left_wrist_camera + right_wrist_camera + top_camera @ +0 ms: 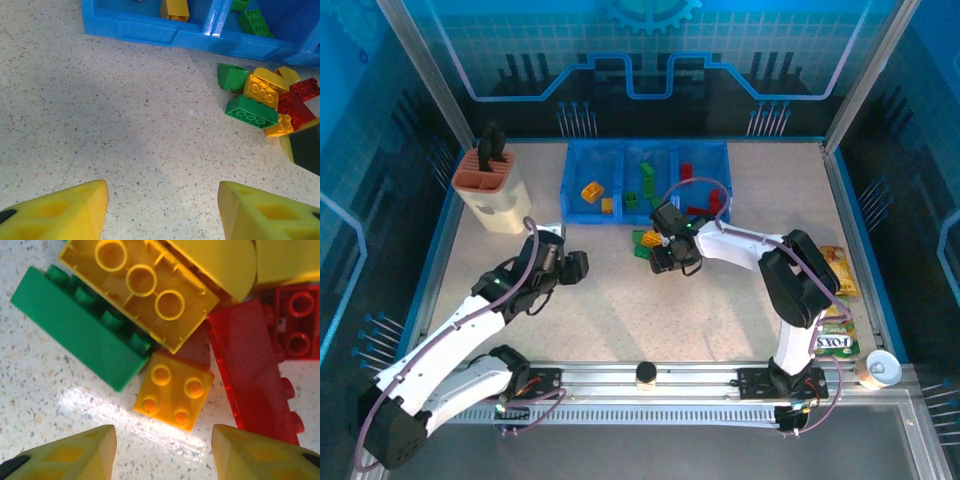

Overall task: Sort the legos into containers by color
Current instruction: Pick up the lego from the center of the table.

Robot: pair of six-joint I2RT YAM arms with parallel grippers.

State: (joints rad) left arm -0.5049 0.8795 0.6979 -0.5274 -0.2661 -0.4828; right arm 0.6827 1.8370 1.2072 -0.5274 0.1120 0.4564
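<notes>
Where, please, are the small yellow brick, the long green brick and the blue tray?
small yellow brick [172, 397], right wrist view, studded top.
long green brick [72, 332], right wrist view, flat side.
blue tray [150, 31], left wrist view, near wall.

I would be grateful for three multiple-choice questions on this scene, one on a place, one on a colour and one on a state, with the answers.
1. Where does the loose pile of bricks lie?
A. On the table, just in front of the blue tray.
B. Inside the tray's middle bin.
C. At the table's near edge.

2. What colour is the four-stud brick just ahead of the right gripper?
A. Green.
B. Yellow-orange.
C. Red.

3. How is the left gripper?
A. Shut on a green brick.
B. Open, holding nothing.
C. Shut on a red brick.

Answers:
1 A, the pile sits on the speckled surface by the tray's front wall.
2 B, its top and studs show yellow-orange.
3 B, its fingers stand apart over bare table.
</notes>
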